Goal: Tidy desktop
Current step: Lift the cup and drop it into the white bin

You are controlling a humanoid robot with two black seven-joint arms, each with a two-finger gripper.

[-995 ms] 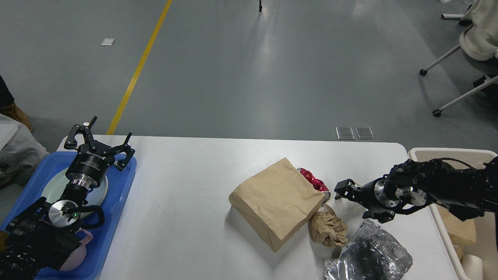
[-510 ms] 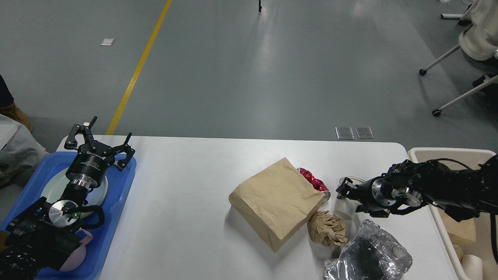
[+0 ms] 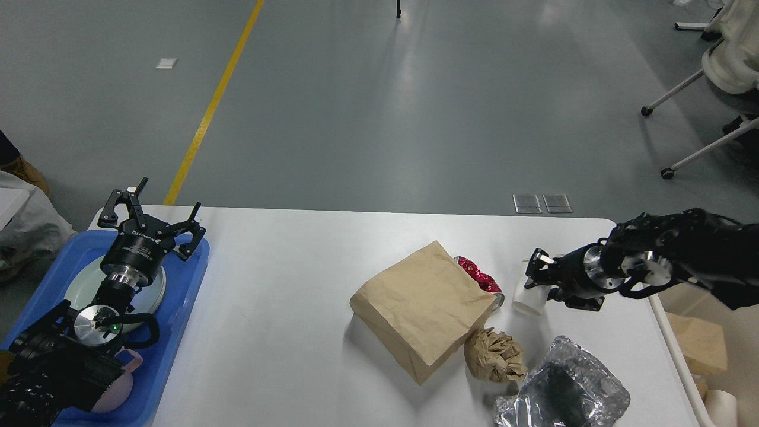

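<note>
Over on the right side of the desktop [image 3: 284, 308], the right gripper [image 3: 535, 274] has its fingers closed around a small white paper cup [image 3: 528, 295], gripping it near the rim, and the cup hangs tilted with its base lifted just above the white surface, close beside the crushed red can [image 3: 479, 279]. That can lies half tucked behind the big brown paper bag [image 3: 422, 308], which sits flat near the middle of the table with one corner pointing away from the robot. Just in front of the bag's right corner there's a crumpled ball of brown paper [image 3: 495, 354], and right next to that, at the near edge, a crinkled sheet of silver foil with a dark reflection on it. Off the table's right edge, the beige bin [image 3: 670, 344] shows a brown paper piece [image 3: 701, 350] and a pale roll inside it. Swing to the left and the left gripper [image 3: 155, 220] hangs with its fingers spread wide, holding nothing, poised over the far end of the blue tray [image 3: 181, 296] at the table's left edge. Below that arm, a stack of white plates [image 3: 153, 295] rests in the tray, and a pinkish mug [image 3: 121, 391] peeks out nearer the robot, partly hidden by the arm. The desktop itself fills the lower half of the view, white and matte, with grey floor and a yellow line beyond it.
</note>
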